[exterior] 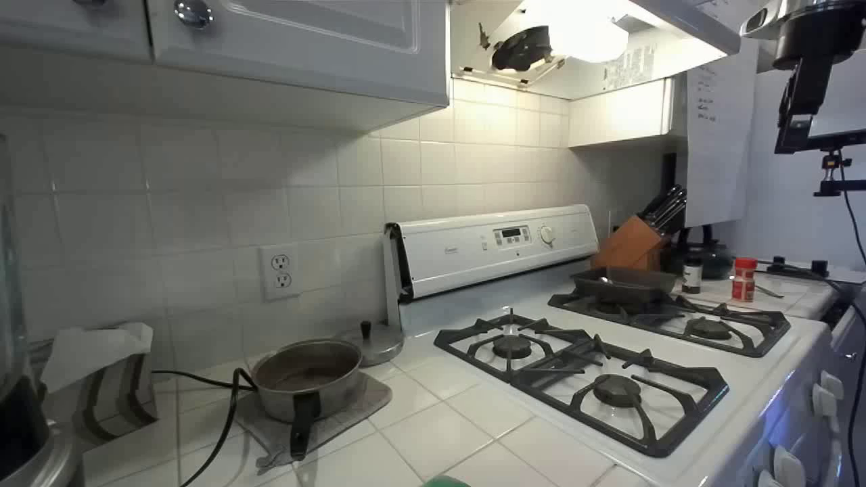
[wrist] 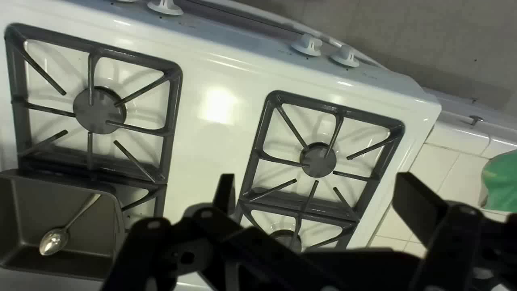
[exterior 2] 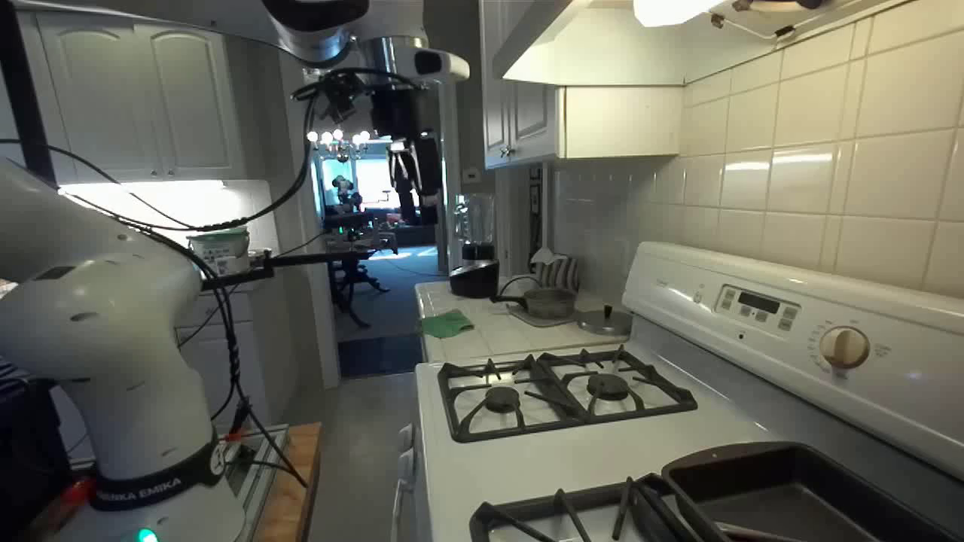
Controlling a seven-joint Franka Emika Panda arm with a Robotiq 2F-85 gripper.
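One hand [wrist: 317, 186] (agape) above stove [wrist: 206, 157]

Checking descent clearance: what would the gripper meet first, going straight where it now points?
Probably the burner grate nearer the green cloth, below the open gripper; depth leaves the spot uncertain.

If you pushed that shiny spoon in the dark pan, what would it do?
The spoon looks like shiny metal, so it's probably stiff and maybe slippery. Its rounded end might rock if pushed. The raised sides of the dark pan would likely stop it sliding far.
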